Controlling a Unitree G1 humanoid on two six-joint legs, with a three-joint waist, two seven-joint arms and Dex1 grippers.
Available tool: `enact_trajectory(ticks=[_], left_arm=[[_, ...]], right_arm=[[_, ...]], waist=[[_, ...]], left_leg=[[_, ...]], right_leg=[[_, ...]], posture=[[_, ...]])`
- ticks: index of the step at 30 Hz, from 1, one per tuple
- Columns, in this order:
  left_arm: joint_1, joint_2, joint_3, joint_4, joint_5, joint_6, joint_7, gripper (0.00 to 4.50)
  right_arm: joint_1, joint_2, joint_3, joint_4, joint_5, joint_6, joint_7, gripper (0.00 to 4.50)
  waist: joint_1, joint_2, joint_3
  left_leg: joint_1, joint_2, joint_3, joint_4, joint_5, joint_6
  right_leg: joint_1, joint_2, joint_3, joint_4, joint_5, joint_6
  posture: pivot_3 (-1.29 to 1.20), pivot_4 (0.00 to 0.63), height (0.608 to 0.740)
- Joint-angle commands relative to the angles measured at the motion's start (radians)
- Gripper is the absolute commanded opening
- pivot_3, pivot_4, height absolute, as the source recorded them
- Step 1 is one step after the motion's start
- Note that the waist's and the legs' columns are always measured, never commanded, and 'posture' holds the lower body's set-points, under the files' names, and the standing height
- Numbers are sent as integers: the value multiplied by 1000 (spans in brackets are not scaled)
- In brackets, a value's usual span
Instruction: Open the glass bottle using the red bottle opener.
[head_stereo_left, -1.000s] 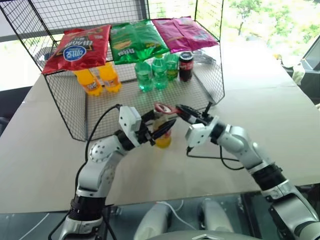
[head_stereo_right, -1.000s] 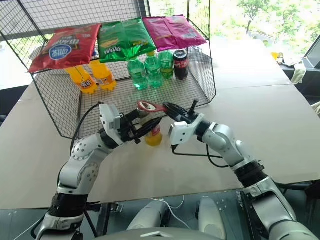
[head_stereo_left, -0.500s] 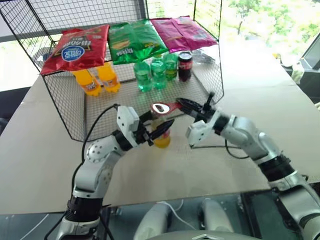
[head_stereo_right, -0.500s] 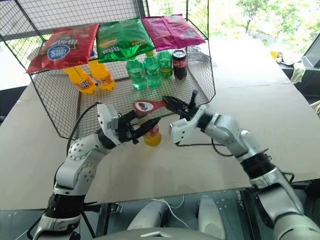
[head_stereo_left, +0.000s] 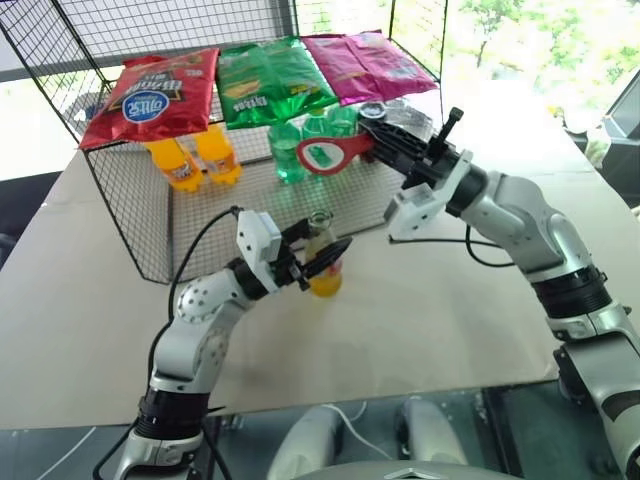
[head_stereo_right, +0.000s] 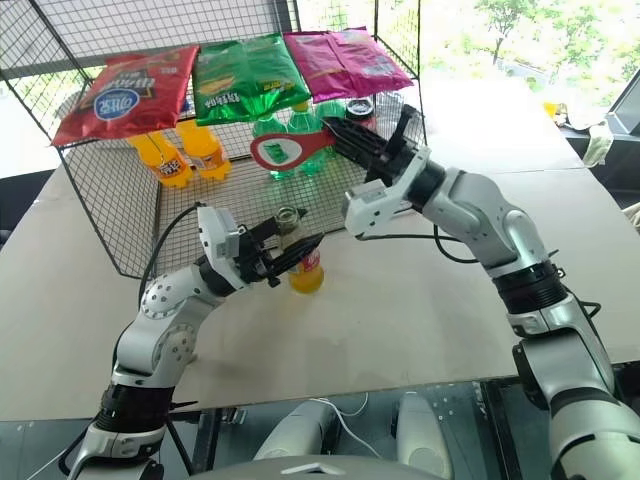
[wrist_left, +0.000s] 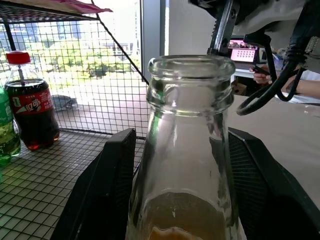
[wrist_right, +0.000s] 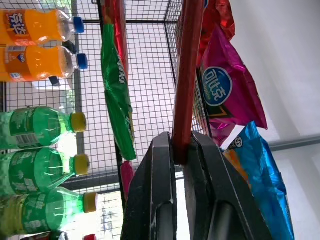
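Capless clear glass bottle (head_stereo_left: 322, 252); flat ring-headed red bottle opener (head_stereo_left: 331, 153) raised

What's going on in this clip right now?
The left gripper holds the glass bottle upright on the table; its mouth is bare, cap off. The right gripper, shut on the red bottle opener, holds it up above the bottle, in front of the wire rack.

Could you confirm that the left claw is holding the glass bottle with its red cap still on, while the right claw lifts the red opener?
Not quite: the glass bottle has no cap; the left wrist view shows its bare open mouth. The left claw does hold it, and the right claw holds the red opener raised.
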Motion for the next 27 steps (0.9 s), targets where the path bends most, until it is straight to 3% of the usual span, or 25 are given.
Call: enact_trajectory(ticks=[1, 12, 13, 16, 27], left_arm=[[17, 5, 8, 42, 23, 10, 11, 2122], [19, 8, 16, 44, -10, 8, -5, 2122], [19, 8, 16, 44, -10, 6, -6, 3145], [16, -3, 22, 49, 6, -8, 15, 4356], [38, -6, 29, 17, -30, 8, -14, 4436]], right_arm=[[18, 13, -34, -30, 44, 33, -4, 0], [200, 96, -69, -56, 232, 240, 79, 0], [220, 103, -70, -65, 249, 259, 89, 0], [257, 111, -70, -91, 264, 285, 104, 0], [308, 128, -74, -112, 323, 351, 149, 0]], waist=[[0, 0, 0], [1, 0, 0], [0, 0, 0], [-1, 1, 1], [-1, 1, 1]], left_leg=[[0, 0, 0, 0, 0, 0], [0, 0, 0, -1, 0, 0], [0, 0, 0, -2, 0, 0], [-1, 1, 0, -3, 0, 0], [-3, 2, 2, -9, 0, 0]], right_leg=[[0, 0, 0, 0, 0, 0], [0, 0, 0, -1, 0, 0], [0, 0, 0, -2, 0, 0], [-1, 0, 0, -3, 0, 0], [-5, 0, 1, -7, 0, -1]], posture=[[0, 150, 740], [0, 150, 740], [0, 150, 740], [0, 150, 740], [0, 150, 740]])
